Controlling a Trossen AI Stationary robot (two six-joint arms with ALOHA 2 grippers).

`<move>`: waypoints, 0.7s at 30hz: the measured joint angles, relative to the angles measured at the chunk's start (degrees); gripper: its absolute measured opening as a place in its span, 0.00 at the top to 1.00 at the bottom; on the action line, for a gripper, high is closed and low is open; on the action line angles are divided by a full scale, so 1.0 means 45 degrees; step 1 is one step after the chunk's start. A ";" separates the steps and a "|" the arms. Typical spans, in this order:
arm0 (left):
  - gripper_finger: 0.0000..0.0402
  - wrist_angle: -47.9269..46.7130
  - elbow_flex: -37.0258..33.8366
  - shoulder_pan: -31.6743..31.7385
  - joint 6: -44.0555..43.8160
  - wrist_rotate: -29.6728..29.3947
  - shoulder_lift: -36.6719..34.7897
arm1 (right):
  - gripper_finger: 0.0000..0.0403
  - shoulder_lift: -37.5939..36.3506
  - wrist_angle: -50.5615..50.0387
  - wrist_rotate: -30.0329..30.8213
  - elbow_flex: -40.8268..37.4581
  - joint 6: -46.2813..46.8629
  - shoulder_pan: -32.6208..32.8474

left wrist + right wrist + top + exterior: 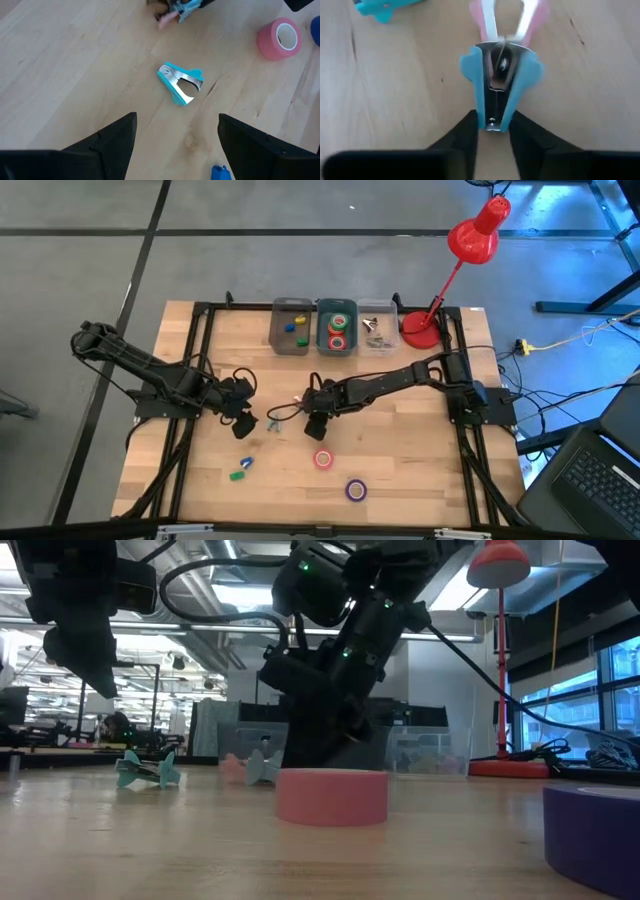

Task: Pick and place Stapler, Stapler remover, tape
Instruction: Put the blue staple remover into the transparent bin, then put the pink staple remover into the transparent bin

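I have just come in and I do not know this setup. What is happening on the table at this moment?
The right gripper is shut on a blue staple remover near the table's middle. The left gripper is open above another blue staple remover lying on the wood. A pink tape roll and a purple tape roll lie loose near the front edge. Three bins at the back already hold small items, including tape rolls.
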 joint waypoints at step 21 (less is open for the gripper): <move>0.34 -0.0054 0.0000 0.0000 0.0155 -0.0703 0.0000 | 1.00 -0.2412 -0.4994 0.1077 -0.0024 0.0389 0.0079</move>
